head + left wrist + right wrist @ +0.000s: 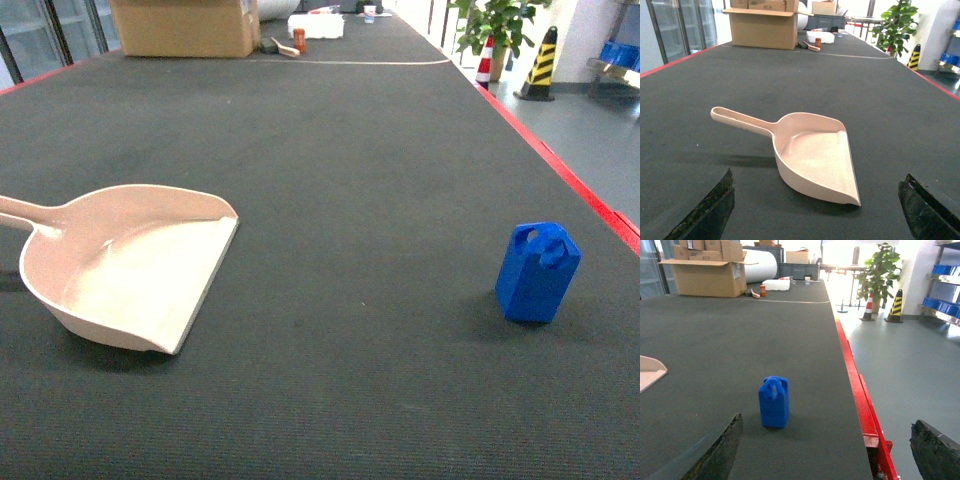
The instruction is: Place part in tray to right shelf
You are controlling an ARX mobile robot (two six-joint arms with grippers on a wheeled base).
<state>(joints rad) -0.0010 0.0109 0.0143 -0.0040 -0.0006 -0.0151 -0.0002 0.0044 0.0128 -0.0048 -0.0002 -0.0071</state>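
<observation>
The small blue part (538, 272) stands upright on the dark table mat at the right; in the right wrist view the part (774, 401) is ahead and left of centre. The cream tray (130, 265) lies at the left, handle pointing left, and it holds nothing. In the left wrist view the tray (812, 152) lies just ahead. My left gripper (815, 212) is open, short of the tray. My right gripper (827, 450) is open, short of the part. Neither gripper shows in the head view. A steel shelf (940, 315) with blue crates stands far right.
The table's red edge (857, 390) runs along the right, with floor beyond. A cardboard box (185, 25) and small items (315, 25) sit at the far end. A plant (877, 275) and striped cones (895, 305) stand on the floor.
</observation>
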